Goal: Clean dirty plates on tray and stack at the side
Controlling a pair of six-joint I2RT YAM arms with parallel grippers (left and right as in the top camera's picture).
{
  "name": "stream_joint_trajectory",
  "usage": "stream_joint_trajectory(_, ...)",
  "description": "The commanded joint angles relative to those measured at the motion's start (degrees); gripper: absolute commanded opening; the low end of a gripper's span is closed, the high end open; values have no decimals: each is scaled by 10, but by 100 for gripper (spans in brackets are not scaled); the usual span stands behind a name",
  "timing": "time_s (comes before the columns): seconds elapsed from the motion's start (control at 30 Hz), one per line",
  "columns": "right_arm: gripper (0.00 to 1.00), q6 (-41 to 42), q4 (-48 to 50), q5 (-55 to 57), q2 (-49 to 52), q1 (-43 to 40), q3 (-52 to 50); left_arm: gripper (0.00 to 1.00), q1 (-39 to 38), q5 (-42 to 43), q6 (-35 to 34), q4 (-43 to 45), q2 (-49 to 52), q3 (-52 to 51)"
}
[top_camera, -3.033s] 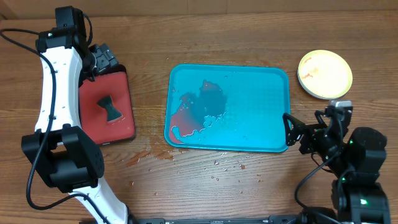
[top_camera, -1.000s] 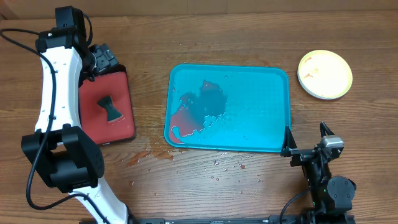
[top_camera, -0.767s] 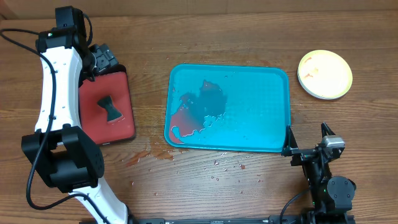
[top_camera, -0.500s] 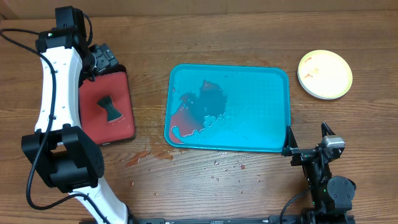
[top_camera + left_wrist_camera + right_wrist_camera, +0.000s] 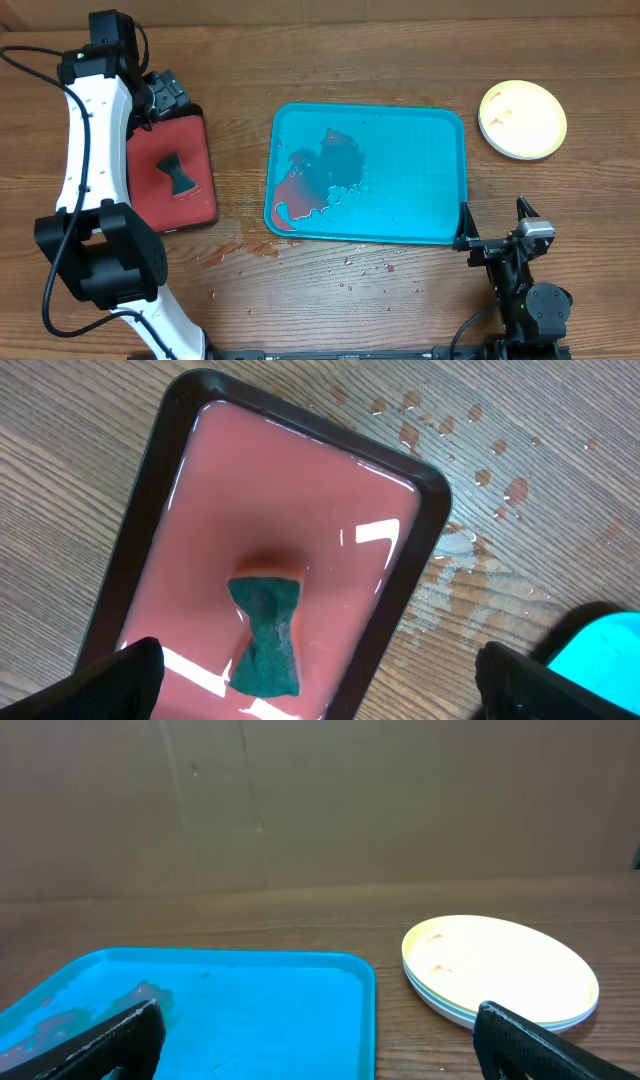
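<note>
**A:** Overhead first. How do the grippers stand?

**B:** The right gripper [image 5: 491, 228] is spread wide and empty, at the 5 o'clock corner of the tray [image 5: 410, 190]. One finger lies close to the rim; I cannot tell whether it touches. The left gripper [image 5: 163, 95] hangs at 12 o'clock of the red tray [image 5: 198, 195], and its jaws are hard to read from up here.

**A:** And the plates?

**B:** The plates [image 5: 523, 120] sit stacked on the table [image 5: 330, 50], at 2 o'clock from the tray and well apart from both grippers. A dark wet patch [image 5: 335, 160] with a red smear lies toward the tray's 8 o'clock side. Droplets [image 5: 350, 265] dot the wood at its 6 o'clock.

**A:** Left wrist view?

**B:** The left gripper [image 5: 320, 685] is fully released, fingers far apart and gripping nothing. Beneath it a green sponge [image 5: 267, 635] lies in the red tray [image 5: 300, 490]. Droplets [image 5: 450, 420] show at 1 o'clock.

**A:** Right wrist view?

**B:** The right gripper [image 5: 320, 1050] is wide and empty. The tray [image 5: 260, 1010] lies at 7 o'clock, and the plates [image 5: 500, 970] sit at 4 o'clock, near the tray's corner but apart from it.
</note>
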Motion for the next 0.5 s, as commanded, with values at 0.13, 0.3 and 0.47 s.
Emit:
stream_joint_trajectory(0.13, 100, 2, 5, 8, -6, 5, -6, 100, 2, -5, 11, -18, -8, 7)
stream_joint_trajectory(0.3, 100, 2, 5, 8, -6, 5, -6, 100, 2, -17, 33, -77, -13, 7)
stream_joint_trajectory(0.47, 100, 2, 5, 8, -6, 5, -6, 100, 2, 6, 48, -70, -75, -8)
